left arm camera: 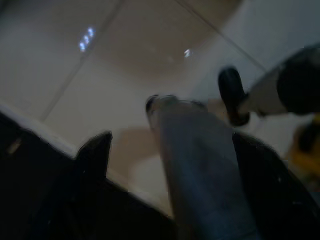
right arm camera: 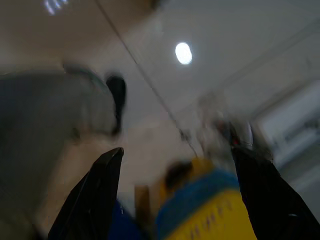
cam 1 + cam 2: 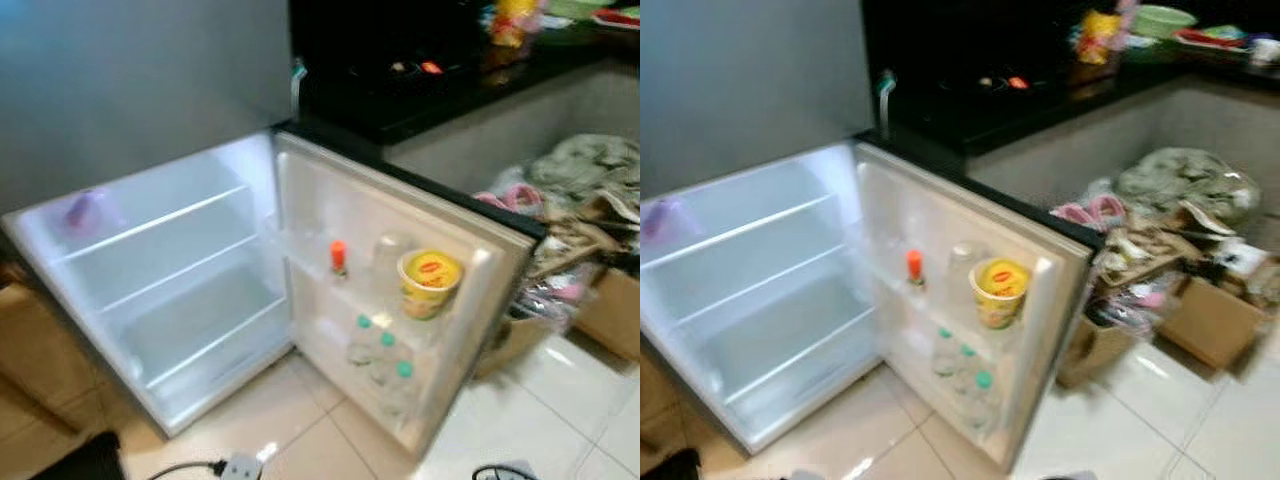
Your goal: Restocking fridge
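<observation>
The left tool [image 1: 170, 155] hangs over pale floor tiles [image 1: 100, 75], its two black fingers [image 1: 92, 155] spread wide with nothing between them; a blurred grey limb and a dark foot-like shape beyond it are hard to make out. The right tool [image 2: 175, 180] is likewise wide apart and empty, pointed down at the floor, with a smeared yellow and blue object [image 2: 205, 210] beneath it whose lettering cannot be read. In the head views the small fridge [image 3: 150, 260] stands open and lit, its shelves bare except for a blurred purplish item [image 3: 85, 210] at the upper left corner. On the open door [image 3: 400, 200], the upper rack holds an orange-capped bottle [image 3: 339, 258], a clear container [image 3: 392, 262] and a yellow cup [image 3: 430, 282] with a red oval logo, too blurred to read; the lower rack holds three green-capped bottles [image 3: 383, 355]. Above the door runs a dark kitchen counter, its far end cut off. Right of the door, cardboard boxes [image 3: 1210, 320] and a clutter of bags sit on the floor.
</observation>
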Controlling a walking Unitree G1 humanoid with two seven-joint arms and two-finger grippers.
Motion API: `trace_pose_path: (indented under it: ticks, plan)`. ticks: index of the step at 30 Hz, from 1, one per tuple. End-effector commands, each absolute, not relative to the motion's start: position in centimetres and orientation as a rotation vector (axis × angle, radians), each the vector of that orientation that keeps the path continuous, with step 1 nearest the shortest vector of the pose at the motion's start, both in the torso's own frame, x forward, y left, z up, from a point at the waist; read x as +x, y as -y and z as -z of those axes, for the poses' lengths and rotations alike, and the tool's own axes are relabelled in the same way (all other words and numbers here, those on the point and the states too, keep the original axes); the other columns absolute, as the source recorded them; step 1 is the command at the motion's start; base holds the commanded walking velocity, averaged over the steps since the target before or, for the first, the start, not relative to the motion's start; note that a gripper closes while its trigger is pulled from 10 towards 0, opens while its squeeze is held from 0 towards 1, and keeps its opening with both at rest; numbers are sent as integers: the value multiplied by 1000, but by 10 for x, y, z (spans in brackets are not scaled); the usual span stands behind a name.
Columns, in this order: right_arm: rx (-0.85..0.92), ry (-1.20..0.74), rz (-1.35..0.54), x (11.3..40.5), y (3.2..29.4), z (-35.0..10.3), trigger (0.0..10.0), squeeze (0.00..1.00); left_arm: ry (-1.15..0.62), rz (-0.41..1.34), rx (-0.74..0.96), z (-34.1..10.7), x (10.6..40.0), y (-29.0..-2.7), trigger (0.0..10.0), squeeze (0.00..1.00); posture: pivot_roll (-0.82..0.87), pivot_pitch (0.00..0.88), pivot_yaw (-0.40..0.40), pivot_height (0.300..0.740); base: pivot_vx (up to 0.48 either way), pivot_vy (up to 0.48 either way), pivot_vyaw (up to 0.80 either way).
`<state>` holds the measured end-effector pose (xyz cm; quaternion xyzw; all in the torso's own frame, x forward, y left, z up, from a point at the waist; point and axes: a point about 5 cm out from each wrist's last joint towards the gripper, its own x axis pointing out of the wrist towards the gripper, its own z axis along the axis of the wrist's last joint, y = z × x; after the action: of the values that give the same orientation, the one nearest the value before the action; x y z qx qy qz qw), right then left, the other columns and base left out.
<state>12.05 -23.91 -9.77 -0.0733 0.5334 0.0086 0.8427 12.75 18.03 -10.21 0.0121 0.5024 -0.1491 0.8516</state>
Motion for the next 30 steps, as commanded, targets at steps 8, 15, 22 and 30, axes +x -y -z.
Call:
trace_pose_path:
  ticks: [8, 15, 22, 30]
  plan:
    - [-146, -1109, -17, 126, 237, 97, 10000, 0, -1127, 326, 13, 108, 110, -178, 10000, 0, -60, 49, -24, 740, -303, 0, 0]
    - [-145, -1110, -18, 126, 236, 97, 10000, 0, -1121, 311, -6, 108, 110, -178, 10000, 0, -60, 49, -25, 740, -227, 0, 0]
    - [-147, -1106, -9, 127, 237, 96, 10000, 0, -1127, 303, -10, 107, 112, -184, 10000, 0, -62, 50, -27, 740, 0, 0, 0]
    - [-137, -1073, 32, 136, 242, 92, 10000, 0, -1142, 303, 14, 108, 111, -186, 10000, 0, -63, 49, -27, 740, 0, -402, 0]
